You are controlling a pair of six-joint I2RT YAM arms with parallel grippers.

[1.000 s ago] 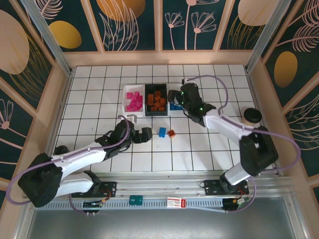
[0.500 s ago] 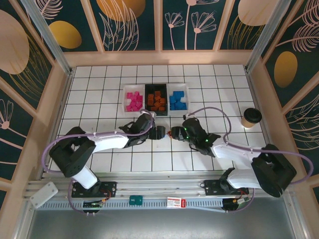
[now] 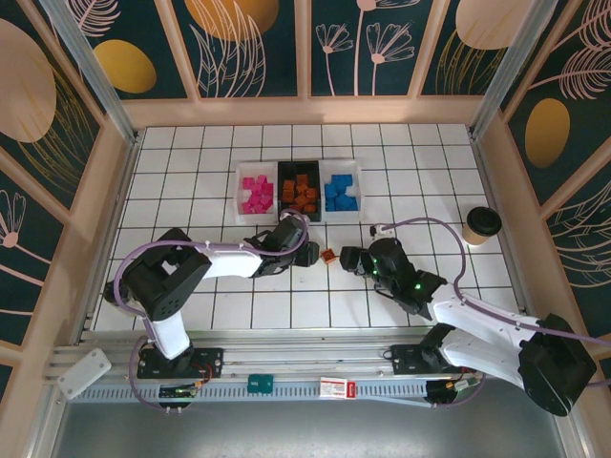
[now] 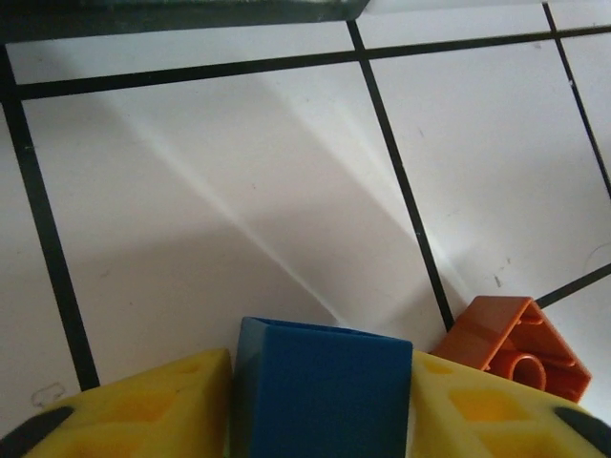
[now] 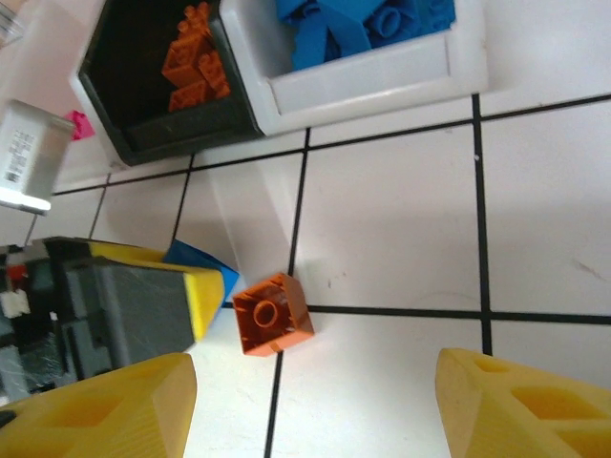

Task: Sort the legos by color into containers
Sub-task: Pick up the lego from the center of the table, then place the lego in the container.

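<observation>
Since the earlier frames the right gripper (image 3: pixel 351 260) has been drawn back from the bins to the near-middle tiles. The left gripper (image 3: pixel 305 254) has been brought to the right and closed. The blue brick (image 4: pixel 323 386) is now clamped between its jaws, low over the tiles just near of the black bin (image 3: pixel 299 191). The right gripper is held wide apart and empty, facing the orange brick (image 5: pixel 272 314), which lies just to the right of the left gripper. That brick could be knocked aside when the blue one is lifted. Contact between the two grippers is also possible, so near are they. The white bin (image 3: pixel 342 192) of blue bricks stands farther away and to the right.
</observation>
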